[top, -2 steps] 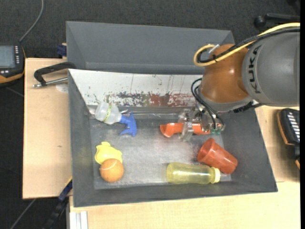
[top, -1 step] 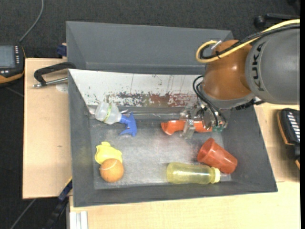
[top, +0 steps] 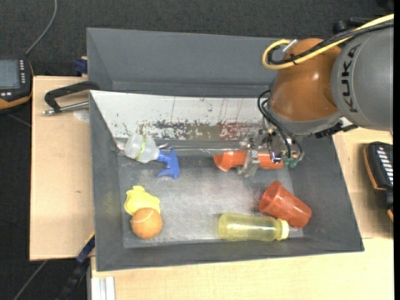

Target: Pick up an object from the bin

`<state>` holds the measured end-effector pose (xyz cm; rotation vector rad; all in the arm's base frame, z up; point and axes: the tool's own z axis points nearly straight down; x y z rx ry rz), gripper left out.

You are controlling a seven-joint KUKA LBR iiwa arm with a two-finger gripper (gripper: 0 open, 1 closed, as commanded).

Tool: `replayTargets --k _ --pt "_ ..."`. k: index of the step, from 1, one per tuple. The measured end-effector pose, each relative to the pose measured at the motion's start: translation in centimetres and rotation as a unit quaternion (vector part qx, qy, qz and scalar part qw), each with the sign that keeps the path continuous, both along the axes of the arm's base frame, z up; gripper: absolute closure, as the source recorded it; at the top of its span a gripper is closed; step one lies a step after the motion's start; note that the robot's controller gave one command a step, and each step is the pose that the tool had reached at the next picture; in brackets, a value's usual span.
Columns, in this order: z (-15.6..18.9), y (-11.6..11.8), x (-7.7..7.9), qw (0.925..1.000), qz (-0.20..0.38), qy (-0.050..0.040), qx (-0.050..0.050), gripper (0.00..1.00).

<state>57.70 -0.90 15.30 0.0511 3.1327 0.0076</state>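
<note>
- The jaws sit low by the back wall of the bin (top: 187, 61), right over an orange plastic thing (top: 228, 161) that pokes out on both sides of them.
- Honestly can't tell if the jaws are open or clamped.
- Just in front of the jaws is a red cup (top: 284, 205) on its side, and past that a yellowish clear bottle (top: 250, 227) lying flat.
- Well off to the jaws' left in the view are a blue piece (top: 167, 164), a clear little bottle (top: 139, 149), a yellow toy (top: 140, 200) and an orange ball (top: 146, 222).

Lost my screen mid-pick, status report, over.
Gripper down by the back wall, at an orange object. Hold not confirmed. Red cup close in front.
</note>
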Motion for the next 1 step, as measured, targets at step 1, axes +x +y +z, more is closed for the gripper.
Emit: replayTargets --k 1 --pt "6.88 -0.24 -0.84 1.0000 -0.001 -0.0039 0.000 1.00"
